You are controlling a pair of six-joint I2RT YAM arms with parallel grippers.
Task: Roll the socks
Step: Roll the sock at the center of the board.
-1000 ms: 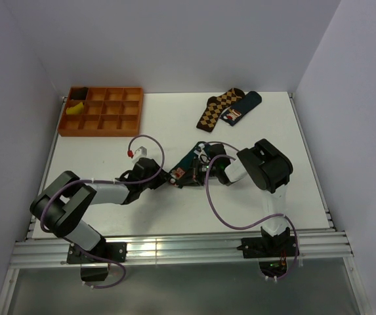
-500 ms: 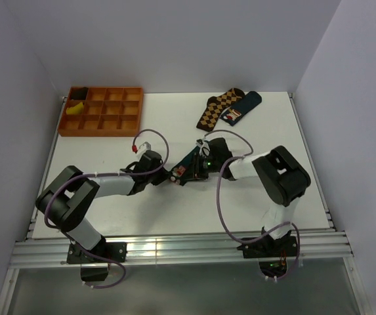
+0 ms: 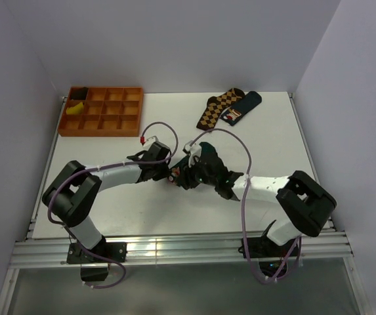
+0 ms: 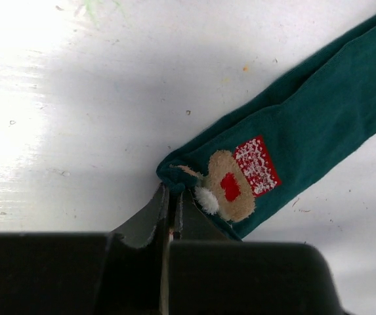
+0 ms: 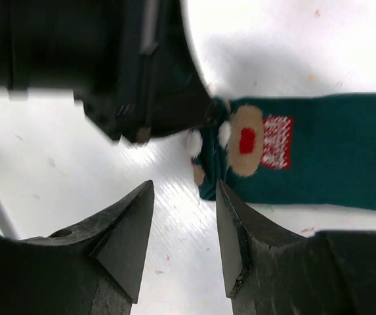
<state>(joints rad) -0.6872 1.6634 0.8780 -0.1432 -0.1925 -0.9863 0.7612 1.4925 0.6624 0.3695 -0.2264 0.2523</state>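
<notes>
Teal socks lie flat as one long strip mid-tabletop, cartoon patch facing up near one end. Left tool is pinched tight on that end's edge. Right tool sits just beside the same end, fingers parted, holding nothing. At the far edge, a brown argyle sock lies against a dark blue sock. Orange divided tray at far left.

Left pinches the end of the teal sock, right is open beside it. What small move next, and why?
Probably ease the right gripper onto the teal sock by its patch and close. Its jaws stand open short of the fabric, while the left gripper is shut on that end; a second pinch could start the roll.
</notes>
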